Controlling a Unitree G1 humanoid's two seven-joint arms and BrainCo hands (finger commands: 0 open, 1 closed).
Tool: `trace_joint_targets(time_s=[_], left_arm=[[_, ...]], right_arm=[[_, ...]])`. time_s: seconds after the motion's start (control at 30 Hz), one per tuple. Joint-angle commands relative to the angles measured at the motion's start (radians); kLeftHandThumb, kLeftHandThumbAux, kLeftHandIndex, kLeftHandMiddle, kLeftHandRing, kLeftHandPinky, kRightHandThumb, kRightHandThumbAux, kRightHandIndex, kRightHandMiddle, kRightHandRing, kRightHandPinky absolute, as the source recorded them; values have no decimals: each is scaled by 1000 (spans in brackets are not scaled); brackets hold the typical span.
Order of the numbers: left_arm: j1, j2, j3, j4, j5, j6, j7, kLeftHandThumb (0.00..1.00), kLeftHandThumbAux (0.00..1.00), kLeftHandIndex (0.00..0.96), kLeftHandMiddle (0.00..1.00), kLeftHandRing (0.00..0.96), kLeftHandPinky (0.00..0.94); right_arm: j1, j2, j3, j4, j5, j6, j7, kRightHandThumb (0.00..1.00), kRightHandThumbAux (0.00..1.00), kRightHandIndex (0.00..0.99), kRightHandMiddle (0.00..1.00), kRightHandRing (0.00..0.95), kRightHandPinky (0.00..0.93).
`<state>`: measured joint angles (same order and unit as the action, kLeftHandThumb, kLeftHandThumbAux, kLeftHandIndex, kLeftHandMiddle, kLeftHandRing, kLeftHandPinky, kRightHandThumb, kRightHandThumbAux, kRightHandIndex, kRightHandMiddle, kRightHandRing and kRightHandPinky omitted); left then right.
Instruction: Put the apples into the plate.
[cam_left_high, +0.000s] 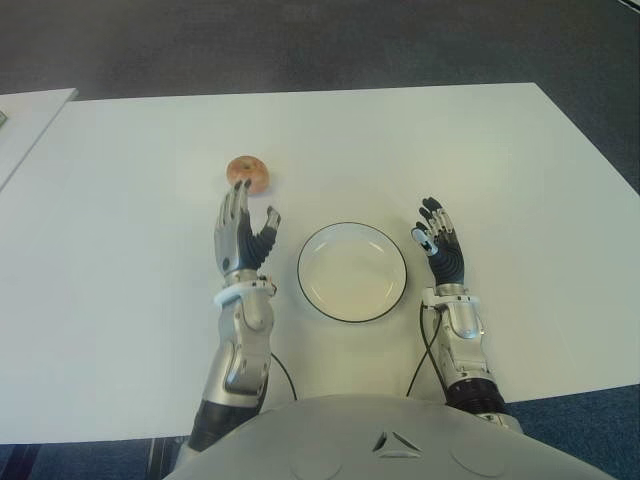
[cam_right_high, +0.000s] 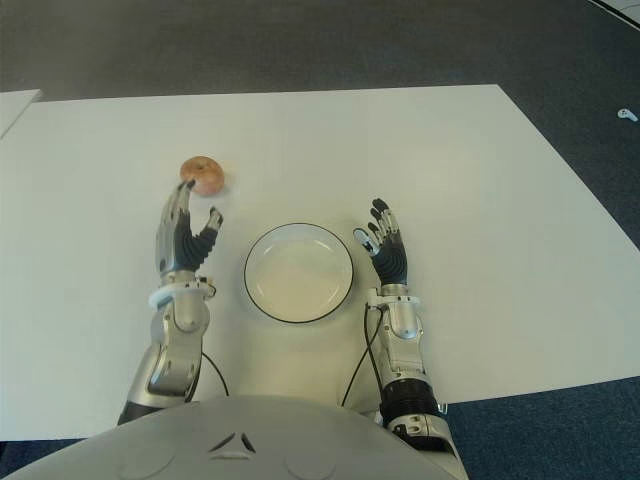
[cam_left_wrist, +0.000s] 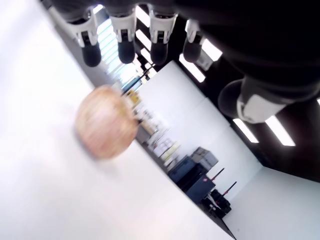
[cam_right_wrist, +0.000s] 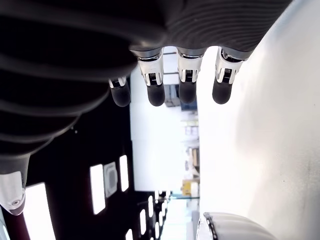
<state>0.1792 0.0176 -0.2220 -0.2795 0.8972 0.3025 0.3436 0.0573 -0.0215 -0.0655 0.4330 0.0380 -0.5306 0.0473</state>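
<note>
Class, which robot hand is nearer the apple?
Left. The left robot hand is open just short of the apple; the right robot hand is open beyond the plate.

I count one apple (cam_left_high: 248, 173) on the white table (cam_left_high: 120, 260) before me; the task speaks of apples, but only this single one shows. There is one plate (cam_left_high: 352, 272), white with a dark rim, and nothing lies in it. I have two hands in view: my left hand (cam_left_high: 242, 236) and my right hand (cam_left_high: 440, 246); each holds nothing. In my left wrist view I count four fingertips (cam_left_wrist: 91, 55) in a row and one thumb apart from them; in my right wrist view, four fingertips (cam_right_wrist: 155, 93) likewise. A second table's corner (cam_left_high: 25, 115) shows at my far left; so two tables.
</note>
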Motion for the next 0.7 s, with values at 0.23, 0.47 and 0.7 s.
trace_joint_targets(time_s=[0.23,0.47,0.7], left_arm=[[-100,144,-14,-40,215,104,-200,242,319,74,0,0,8],[-252,240,-23,29,292,133,-388,290,285,45,0,0,0],[-379,371,-19,153,288,84,-479,307,274,17,0,0,0]], right_arm=[[37,3,7,153,-33,20,-17,165,492,0,0,0,0],[30,-2,10,177,-32,6,-8,162,490,0,0,0,0],[27,-3,14,192,-40,13,-15,160,479,0,0,0,0]])
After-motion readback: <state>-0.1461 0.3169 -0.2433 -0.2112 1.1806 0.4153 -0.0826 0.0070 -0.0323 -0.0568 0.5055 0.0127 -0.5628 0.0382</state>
